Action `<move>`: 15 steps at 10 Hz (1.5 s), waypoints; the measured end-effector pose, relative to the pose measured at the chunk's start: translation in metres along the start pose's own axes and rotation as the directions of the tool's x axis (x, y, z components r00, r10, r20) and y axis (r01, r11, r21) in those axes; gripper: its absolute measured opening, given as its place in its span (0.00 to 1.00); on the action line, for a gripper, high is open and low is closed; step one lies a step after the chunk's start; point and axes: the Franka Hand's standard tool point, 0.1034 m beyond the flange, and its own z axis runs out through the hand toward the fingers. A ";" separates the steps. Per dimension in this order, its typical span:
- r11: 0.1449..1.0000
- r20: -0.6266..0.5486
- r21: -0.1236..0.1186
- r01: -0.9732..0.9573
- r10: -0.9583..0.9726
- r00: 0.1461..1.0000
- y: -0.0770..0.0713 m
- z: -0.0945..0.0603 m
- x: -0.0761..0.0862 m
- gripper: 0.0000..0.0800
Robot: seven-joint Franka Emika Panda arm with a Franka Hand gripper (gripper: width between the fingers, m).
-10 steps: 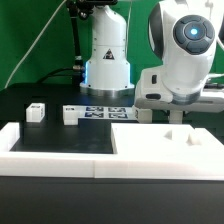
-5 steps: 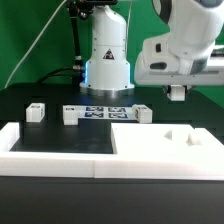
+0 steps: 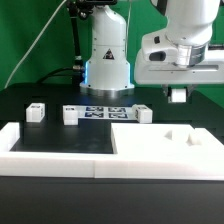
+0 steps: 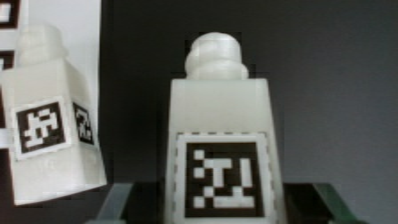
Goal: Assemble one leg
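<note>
My gripper hangs above the table at the exterior view's right, shut on a white leg lifted clear of the surface. In the wrist view this leg stands between my fingers, its black-and-white tag facing the camera and its rounded peg pointing away; the gripper clamps its tagged end. A second leg lies beside it on the black table. Two more legs lie on the table. The large white square tray-like part lies at the front right.
The marker board lies flat in the middle of the table before the robot base. A white L-shaped wall runs along the table's front and left. A green backdrop stands behind.
The arm has risen from low behind the tray-like part to well above the table, carrying the leg up with it. The other legs have not moved.
</note>
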 end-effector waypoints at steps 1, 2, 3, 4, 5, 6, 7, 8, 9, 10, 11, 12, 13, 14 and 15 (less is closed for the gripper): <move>1.000 -0.068 0.002 0.003 -0.003 0.998 0.001 -0.002 0.005 0.36; 1.000 -0.134 0.002 0.008 -0.008 0.991 0.004 -0.010 0.006 0.36; 1.000 -0.178 0.005 0.021 -0.020 0.984 0.007 -0.022 0.007 0.36; 0.999 -0.206 0.017 0.027 -0.023 0.978 0.012 -0.036 0.013 0.36; 0.999 -0.249 0.023 0.023 -0.017 0.968 0.015 -0.051 0.017 0.36; 0.999 -0.307 0.025 0.026 -0.017 0.952 0.014 -0.061 0.022 0.36; 0.999 -0.358 0.025 0.024 -0.014 0.934 0.012 -0.070 0.024 0.36; 0.999 -0.403 0.025 0.029 -0.016 0.915 0.010 -0.078 0.026 0.36; 0.999 -0.483 0.027 0.036 -0.018 0.875 0.010 -0.077 0.030 0.36; 0.999 -0.540 0.026 0.041 -0.021 0.841 0.010 -0.074 0.029 0.36; 0.998 -0.604 0.025 0.052 -0.027 0.797 0.009 -0.075 0.031 0.36; 0.997 -0.657 0.009 0.074 -0.050 0.753 0.012 -0.074 0.030 0.36; 0.995 -0.709 -0.009 0.097 -0.074 0.701 0.014 -0.082 0.032 0.36; 0.991 -0.742 -0.045 0.128 -0.119 0.659 0.019 -0.089 0.038 0.36; 0.989 -0.727 -0.053 0.138 -0.133 0.673 0.017 -0.090 0.039 0.36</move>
